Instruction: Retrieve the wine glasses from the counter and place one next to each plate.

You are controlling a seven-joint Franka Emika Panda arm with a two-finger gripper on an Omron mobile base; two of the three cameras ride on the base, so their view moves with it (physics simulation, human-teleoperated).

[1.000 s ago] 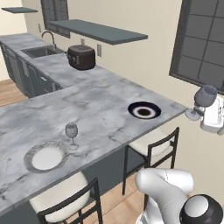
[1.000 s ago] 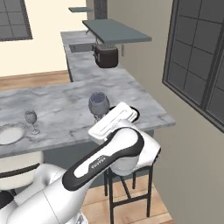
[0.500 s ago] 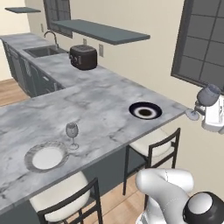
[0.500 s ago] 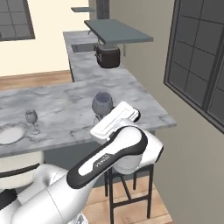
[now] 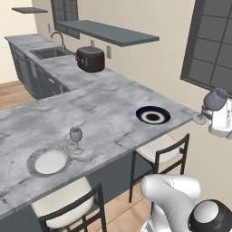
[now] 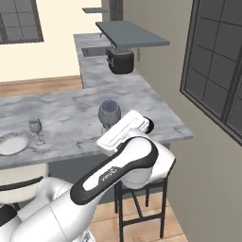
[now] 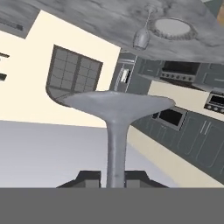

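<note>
- The tool (image 7: 113, 177) is pinched on the thin stem of 1 wine glass (image 5: 215, 100); in the hand view its 2 dark fingertips (image 7: 89, 177) sit tight on either side of the stem, with the flat round foot above them.
- In the left base view this held glass is tilted and hangs in the air past the far right corner of the marble tabletop (image 5: 104, 106), apart from it.
- The dark plate (image 5: 153, 115) with a pale ring around a dark centre lies near that right corner.
- The second wine glass (image 5: 76, 135) stands upright on the tabletop, just beside the pale plate (image 5: 48, 161) near the front edge.
- In the right base view the held glass (image 6: 109, 113) shows above the white arm, in front of the tabletop.
- A dark round cooker (image 5: 90, 59) stands further back, a sink (image 5: 49, 52) behind it.
</note>
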